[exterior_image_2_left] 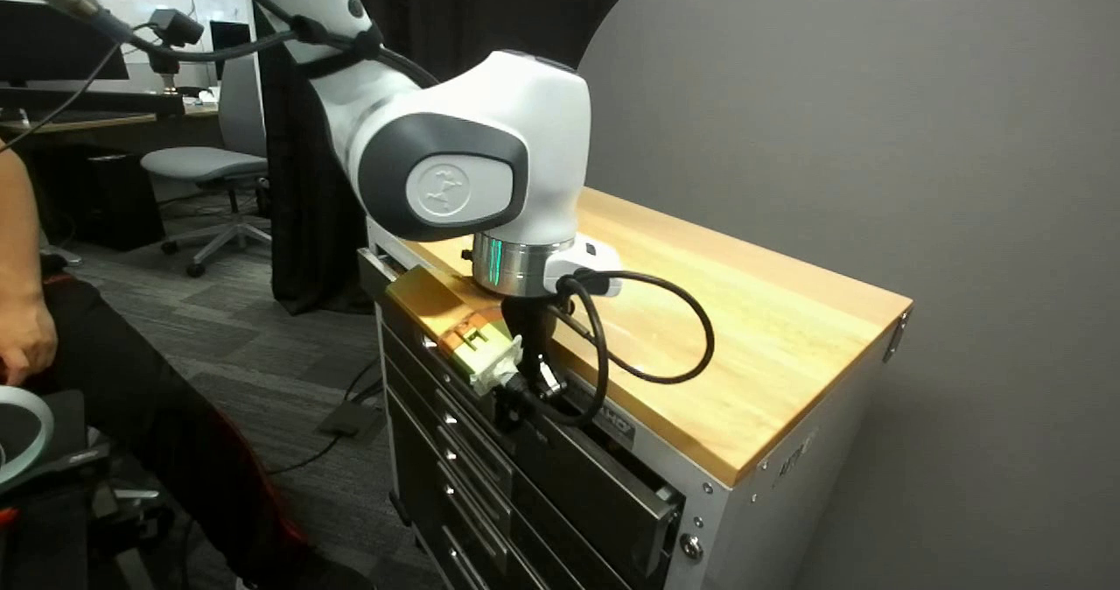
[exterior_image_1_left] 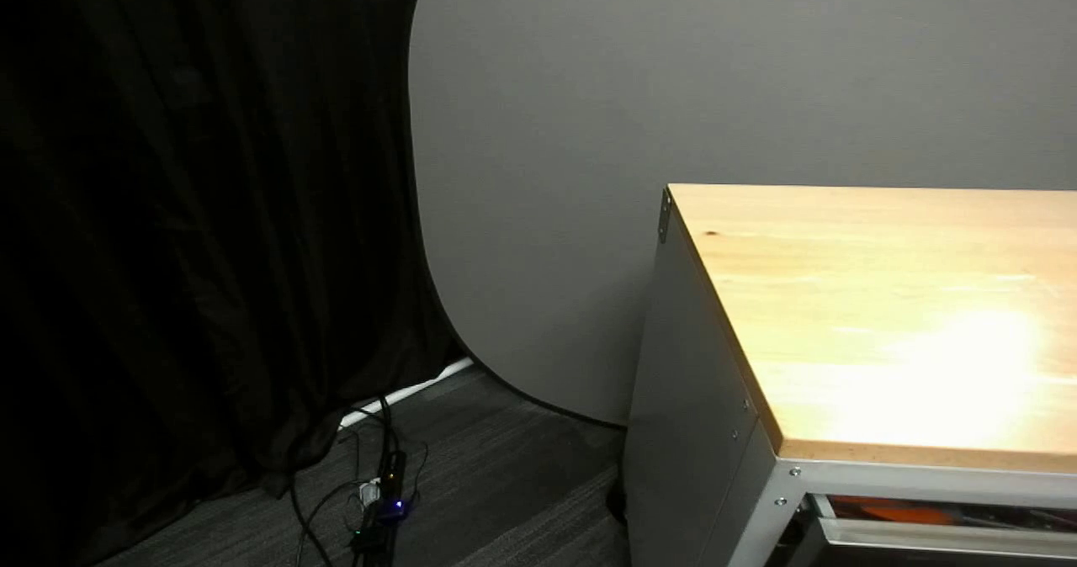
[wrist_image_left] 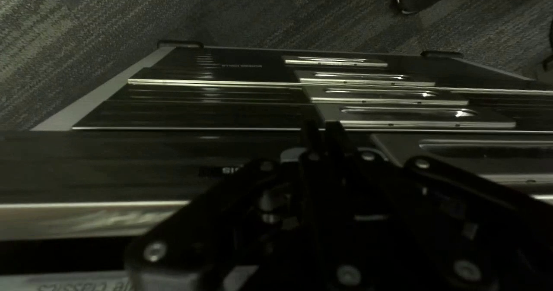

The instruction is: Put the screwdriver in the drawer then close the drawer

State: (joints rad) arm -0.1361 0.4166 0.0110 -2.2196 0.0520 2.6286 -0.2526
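My gripper (wrist_image_left: 323, 129) is at the front of the top drawer (exterior_image_2_left: 608, 489), fingertips together, contact with it unclear; drawer sits partly open under the wooden top (exterior_image_2_left: 744, 345) of the tool cabinet (exterior_image_2_left: 801, 481), orange item (exterior_image_1_left: 909, 512) inside.

In an exterior view, white glare burns out the grain of the wooden top (exterior_image_1_left: 892, 315) toward its front edge; a soft shadow darkens the grey backdrop (exterior_image_1_left: 538, 180) beside its left edge; the wrist view is dim, the gripper (wrist_image_left: 322, 129) nearly black, glints streaking the handles (wrist_image_left: 414, 116).
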